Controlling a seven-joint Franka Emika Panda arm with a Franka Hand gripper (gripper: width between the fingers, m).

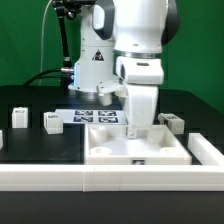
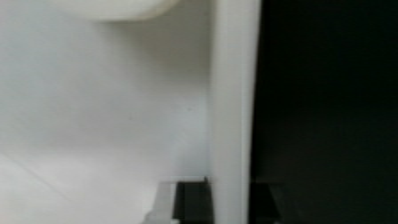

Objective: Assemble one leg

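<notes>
The job is at an early stage, by my reading. On the black bench point(image 1: 30, 140) the panel point(image 1: 150, 150), the largest white part, lies flat with its near side against the white rail point(image 1: 60, 178) at six o'clock in the exterior view, and none of its recessed corners carries a post. The arm point(image 1: 135, 40) stands straight over the panel's far side, so its business is with the panel, not with a leg. In the wrist view the two dark tips of the jaws stand one on each side of the panel's pale rim and touch it, so they pinch the panel, though that picture is blurred. What is left, as I judge it, is to settle the panel, fetch a leg, stand it in a corner recess and fix it there. The marker board point(image 1: 95, 115) lies at eleven o'clock from the panel. The leg point(image 1: 52, 122) lies on its side, loose on the bench at nine o'clock from the panel, well apart from it and from the jaws. It is a small white post, longer than wide, with a dark square tag on its face. A second leg point(image 1: 20, 117) lies near it, farther toward nine o'clock.
</notes>
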